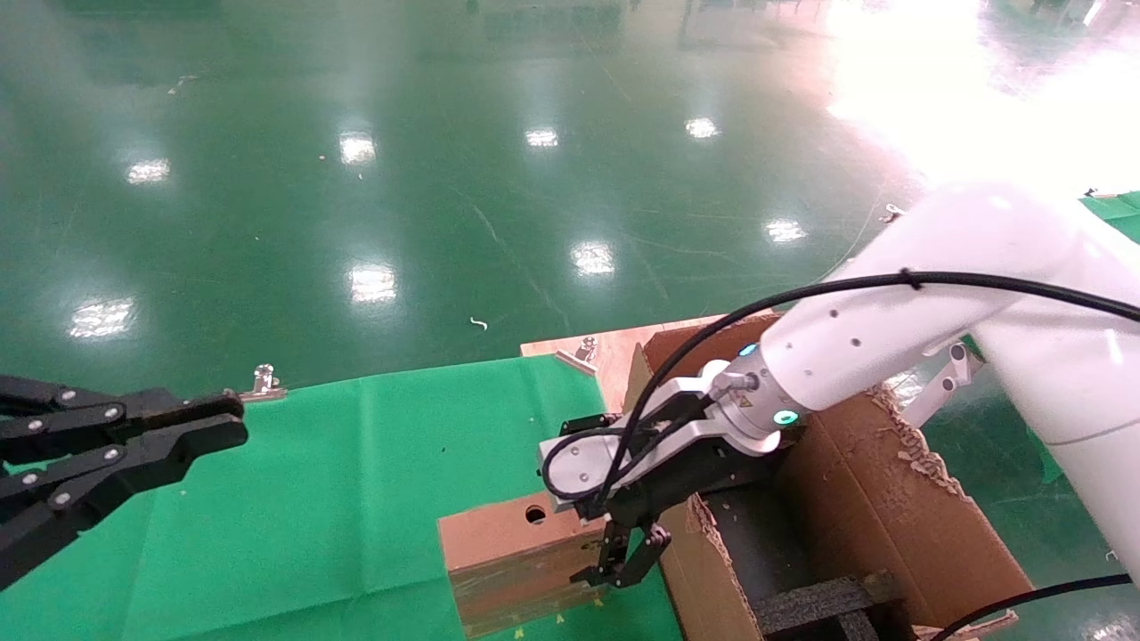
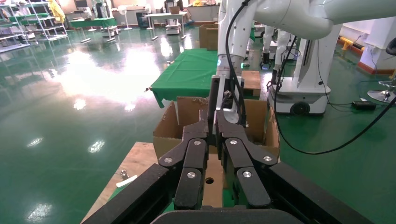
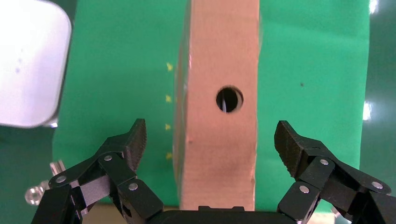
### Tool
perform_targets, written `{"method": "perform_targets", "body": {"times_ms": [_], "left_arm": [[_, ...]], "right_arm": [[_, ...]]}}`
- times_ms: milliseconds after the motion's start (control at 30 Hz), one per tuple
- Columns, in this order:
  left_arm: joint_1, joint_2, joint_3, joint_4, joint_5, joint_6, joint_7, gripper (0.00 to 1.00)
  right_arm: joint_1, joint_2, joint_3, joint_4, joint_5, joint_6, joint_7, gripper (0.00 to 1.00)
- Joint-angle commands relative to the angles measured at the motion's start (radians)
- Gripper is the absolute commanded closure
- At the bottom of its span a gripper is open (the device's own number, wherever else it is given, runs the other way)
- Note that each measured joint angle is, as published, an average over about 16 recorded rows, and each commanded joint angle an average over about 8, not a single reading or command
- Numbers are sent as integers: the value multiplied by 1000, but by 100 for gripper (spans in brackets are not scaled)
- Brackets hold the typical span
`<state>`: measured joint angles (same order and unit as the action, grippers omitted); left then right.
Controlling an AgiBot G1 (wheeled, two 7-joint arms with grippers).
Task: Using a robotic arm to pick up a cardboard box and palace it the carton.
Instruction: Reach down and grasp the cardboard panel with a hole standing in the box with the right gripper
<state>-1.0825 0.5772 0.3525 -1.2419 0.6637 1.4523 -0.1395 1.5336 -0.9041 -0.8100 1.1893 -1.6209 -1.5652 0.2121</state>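
The small brown cardboard box [image 1: 508, 552] with a round hole stands on its edge on the green cloth, just left of the carton. It also shows in the right wrist view [image 3: 219, 60] and in the left wrist view [image 2: 214, 186]. My white right arm reaches down over it. The right gripper [image 1: 623, 570] [image 3: 212, 140] is open, with one finger on each side of the box and a gap to each face. The large carton [image 1: 873, 499] [image 2: 187, 112] with ragged flaps and black foam [image 1: 819, 605] stands at the right. My left gripper [image 1: 223, 423] [image 2: 212, 126] is shut and empty at the far left.
The green cloth [image 1: 356, 499] covers the table. A wooden board [image 1: 614, 347] lies under the carton's far side. Metal clamps [image 1: 264, 383] sit at the cloth's back edge. Shiny green floor lies beyond the table.
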Motion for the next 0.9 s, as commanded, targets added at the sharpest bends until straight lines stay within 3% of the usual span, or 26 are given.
{"method": "perform_targets", "body": {"times_ms": [33,67,100,200,333,367,900], "left_arm": [[0,0,0,0,0,0,0,61],[0,0,0,0,0,0,0,48],[0,0,0,0,0,0,0,36],[0,0,0,0,0,0,0,1],[0,0,0,0,0,0,0,0],[0,0,0,0,0,0,0,0],[0,0,0,0,-1,0,0,0]], "right_arm": [[17,-16,-24,-5,-29,-1,-6,0],[22,-20,-31,-7,-33,-1,-8,1],[26,-24,-39,-9,-36,-1,-9,9],[37,-32,-55,-14,-40,-1,-13,45],[48,-38,-70,-20,-42,-1,-14,94],[50,-39,-72,-21,-43,0,-14,99],[46,-36,-67,-19,-37,1,-14,100]]}}
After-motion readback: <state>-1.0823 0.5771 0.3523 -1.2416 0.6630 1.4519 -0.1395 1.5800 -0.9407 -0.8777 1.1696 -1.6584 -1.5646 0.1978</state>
